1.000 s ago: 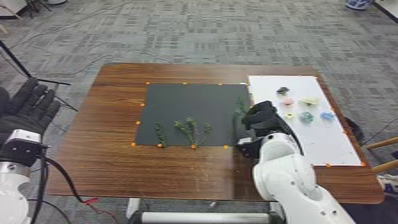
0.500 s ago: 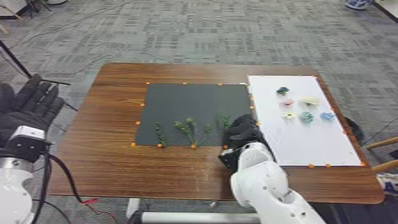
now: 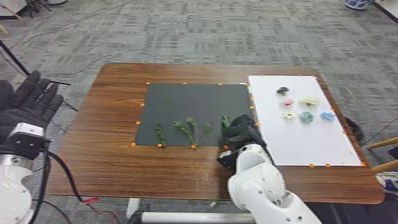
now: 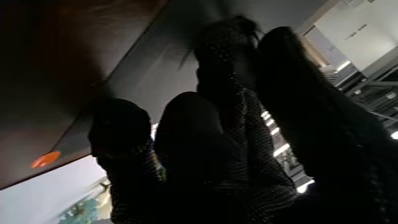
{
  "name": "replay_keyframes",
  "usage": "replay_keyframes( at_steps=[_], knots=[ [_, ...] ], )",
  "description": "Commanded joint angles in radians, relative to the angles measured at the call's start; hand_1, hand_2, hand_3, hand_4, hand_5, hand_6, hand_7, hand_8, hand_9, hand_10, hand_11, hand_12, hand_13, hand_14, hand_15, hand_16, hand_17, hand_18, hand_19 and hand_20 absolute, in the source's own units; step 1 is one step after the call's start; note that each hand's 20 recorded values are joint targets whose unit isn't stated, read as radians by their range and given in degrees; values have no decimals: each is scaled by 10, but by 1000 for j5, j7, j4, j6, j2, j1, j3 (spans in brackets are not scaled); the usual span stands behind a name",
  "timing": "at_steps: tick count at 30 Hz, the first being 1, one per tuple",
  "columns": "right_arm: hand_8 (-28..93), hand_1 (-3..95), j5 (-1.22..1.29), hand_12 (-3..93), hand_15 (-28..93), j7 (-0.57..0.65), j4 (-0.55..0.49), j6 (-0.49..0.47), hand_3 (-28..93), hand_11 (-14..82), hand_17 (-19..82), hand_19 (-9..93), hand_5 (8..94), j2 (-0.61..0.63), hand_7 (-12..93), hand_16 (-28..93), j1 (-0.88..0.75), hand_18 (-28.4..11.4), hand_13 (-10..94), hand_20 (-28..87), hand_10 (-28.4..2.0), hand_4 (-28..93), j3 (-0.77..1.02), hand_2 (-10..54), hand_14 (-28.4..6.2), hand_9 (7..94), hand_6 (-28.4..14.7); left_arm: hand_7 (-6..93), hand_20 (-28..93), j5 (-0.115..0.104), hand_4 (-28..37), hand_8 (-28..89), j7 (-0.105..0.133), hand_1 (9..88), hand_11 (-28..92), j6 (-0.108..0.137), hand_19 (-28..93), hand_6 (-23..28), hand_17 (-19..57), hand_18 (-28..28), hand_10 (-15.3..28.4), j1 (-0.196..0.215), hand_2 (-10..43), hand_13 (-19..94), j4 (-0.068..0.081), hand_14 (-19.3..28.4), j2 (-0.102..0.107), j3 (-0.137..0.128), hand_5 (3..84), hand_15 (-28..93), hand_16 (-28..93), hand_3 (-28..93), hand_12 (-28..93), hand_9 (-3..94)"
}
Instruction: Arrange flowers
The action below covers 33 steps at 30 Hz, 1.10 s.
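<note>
Covering near right mat (image 3: 191, 102) corner: right hand (image 3: 239, 132) | left hand (image 3: 25, 107): off table (image 3: 115, 170)

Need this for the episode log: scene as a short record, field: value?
surface: brown wooden table
black sheet: green sprigs along its near part
white sheet: pink, cream, yellow, teal, blue flowers
right robot hand: at black sheet's near right corner, by a sprig; hold unclear
left robot hand: open, left of table
</note>
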Motion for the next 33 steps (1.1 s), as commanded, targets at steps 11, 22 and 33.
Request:
replay_keyframes(
  at_steps=[11,22,33],
  knots=[
    [-61,328,-112,215,668,-6,-65,71,716,294,511,932,479,58,86,347,-75,-271,869,349,-224,-208,48,-70,-62,710,-160,49,82,8,-283,-66,-7,235,67,-2,133,66,-31,58,109,-5,166,187,-4,98,-5,-12,346,126,-36,671,104,291],
    [-106,238,-191,127,695,-58,-149,56,751,140,526,932,488,114,338,309,-137,-279,883,348,-265,-172,60,103,-67,661,-154,51,82,2,-283,-65,-7,235,65,2,133,66,-31,58,108,6,167,187,-10,99,-11,-22,345,129,-34,671,105,289],
    [-75,245,139,86,596,-320,-175,-106,755,96,464,905,511,82,212,283,-193,-260,864,185,-235,-172,166,123,-89,583,-131,52,82,-1,-283,-65,-6,233,70,5,132,69,-30,58,110,6,169,188,-10,101,-14,-22,348,130,-33,672,107,291]
  ],
)
